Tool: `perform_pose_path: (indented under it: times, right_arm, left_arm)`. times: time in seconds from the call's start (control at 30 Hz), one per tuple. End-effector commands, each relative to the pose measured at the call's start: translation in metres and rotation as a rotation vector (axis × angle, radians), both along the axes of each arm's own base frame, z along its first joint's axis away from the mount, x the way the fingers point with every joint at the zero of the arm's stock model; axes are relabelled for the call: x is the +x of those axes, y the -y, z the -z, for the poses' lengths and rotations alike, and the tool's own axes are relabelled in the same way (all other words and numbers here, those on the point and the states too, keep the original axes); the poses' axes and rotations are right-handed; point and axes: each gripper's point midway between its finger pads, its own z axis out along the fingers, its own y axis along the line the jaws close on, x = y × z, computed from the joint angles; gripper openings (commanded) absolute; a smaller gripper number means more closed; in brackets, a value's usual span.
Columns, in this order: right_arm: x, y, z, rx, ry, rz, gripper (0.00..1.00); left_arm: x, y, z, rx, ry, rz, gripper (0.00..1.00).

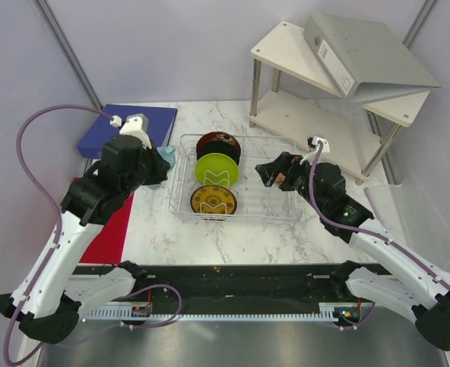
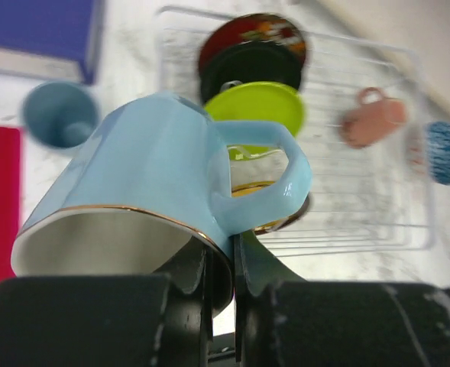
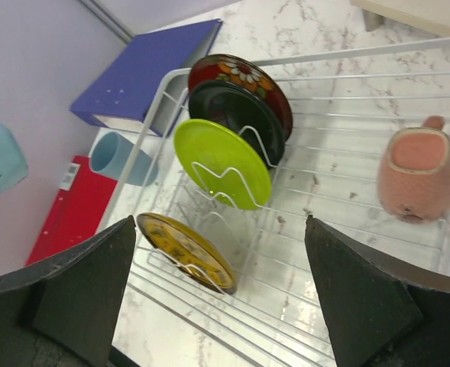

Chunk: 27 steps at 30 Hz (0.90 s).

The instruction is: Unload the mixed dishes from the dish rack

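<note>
The wire dish rack (image 1: pixel 286 206) holds a red-black floral plate (image 1: pixel 221 140), a black plate (image 3: pixel 236 115), a lime green plate (image 1: pixel 215 169) and a yellow-brown plate (image 1: pixel 213 201), all upright. A pink mug (image 3: pixel 419 172) lies in its right part. My left gripper (image 2: pixel 223 252) is left of the rack and shut on the rim of a light-blue mug (image 2: pixel 148 191), by the handle. A second blue mug (image 2: pixel 56 115) stands on the table by the rack's left edge. A blue patterned dish (image 2: pixel 446 151) shows blurred at the right. My right gripper (image 3: pixel 221 229) is open and empty above the rack.
A blue binder (image 1: pixel 129 128) lies at the back left and a red folder (image 1: pixel 110 229) under my left arm. The white two-tier shelf (image 1: pixel 286 115) with a grey binder (image 1: pixel 370 53) stands at the back right.
</note>
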Motion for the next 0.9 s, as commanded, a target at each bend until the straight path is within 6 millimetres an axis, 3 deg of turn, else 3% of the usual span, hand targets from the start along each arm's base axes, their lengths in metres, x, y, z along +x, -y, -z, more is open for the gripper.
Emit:
perform_pose_path:
  times: [0.0,0.17,0.5,0.87]
  right_arm:
    - [0.003,0.017,0.011,-0.088,-0.008,0.062,0.98]
    - [0.002,0.014,0.023,-0.109,-0.028,0.043,0.98]
    - [0.0,0.015,0.033,-0.134,-0.032,0.035,0.98]
    - [0.003,0.012,0.041,-0.161,-0.045,0.021,0.98]
  left_arm:
    - [-0.003,-0.062,0.032,0.267,-0.116,-0.19,0.02]
    - [0.01,-0.074,0.077,0.306,-0.264,-0.211,0.02]
    - [0.035,-0.055,0.157,0.224,-0.462,-0.165,0.02]
    - [0.052,-0.048,0.209,0.177,-0.579,-0.157,0.02]
